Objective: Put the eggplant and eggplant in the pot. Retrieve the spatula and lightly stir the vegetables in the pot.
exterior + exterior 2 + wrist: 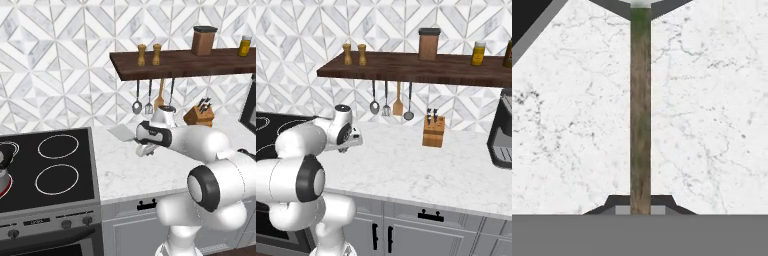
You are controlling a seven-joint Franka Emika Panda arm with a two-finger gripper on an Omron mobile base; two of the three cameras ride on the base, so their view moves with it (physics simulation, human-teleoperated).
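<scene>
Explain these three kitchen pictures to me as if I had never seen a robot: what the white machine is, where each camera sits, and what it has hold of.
The white machine is a jointed robot arm on a base that can drive. Two pictures come from cameras on that base, behind the arm to its left and right, looking over a marble counter beside a black stove. The third is taken from the hand, looking along the gripper. There the gripper is shut on the brown handle of the spatula. In the left picture its flat grey blade pokes out beyond the arm, above the counter. A knife block stands at the wall; utensils hang under a shelf.
</scene>
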